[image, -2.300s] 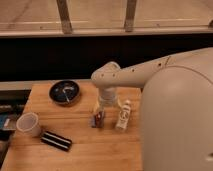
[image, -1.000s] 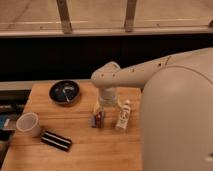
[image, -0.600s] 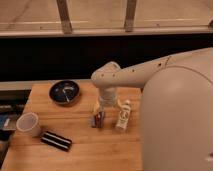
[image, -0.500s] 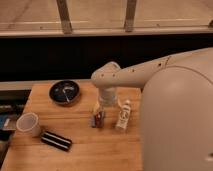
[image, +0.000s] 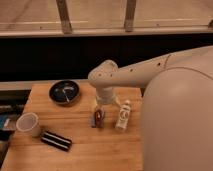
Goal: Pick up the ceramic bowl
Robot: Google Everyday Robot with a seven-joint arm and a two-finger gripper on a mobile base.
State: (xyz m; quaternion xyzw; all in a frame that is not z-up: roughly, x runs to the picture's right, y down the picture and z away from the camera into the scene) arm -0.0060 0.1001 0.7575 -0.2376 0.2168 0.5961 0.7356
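The ceramic bowl (image: 64,92) is round, shallow and dark, with pale streaks inside. It sits on the wooden table (image: 75,150) at the back left. My gripper (image: 104,106) hangs below the white wrist near the table's middle, pointing down, to the right of the bowl and apart from it. A small dark reddish object (image: 98,118) lies right under the gripper.
A white cup (image: 28,124) stands at the left edge. A black oblong object (image: 56,140) lies in front of it. A white bottle (image: 122,115) stands just right of the gripper. My white arm and body fill the right side. A dark wall runs behind the table.
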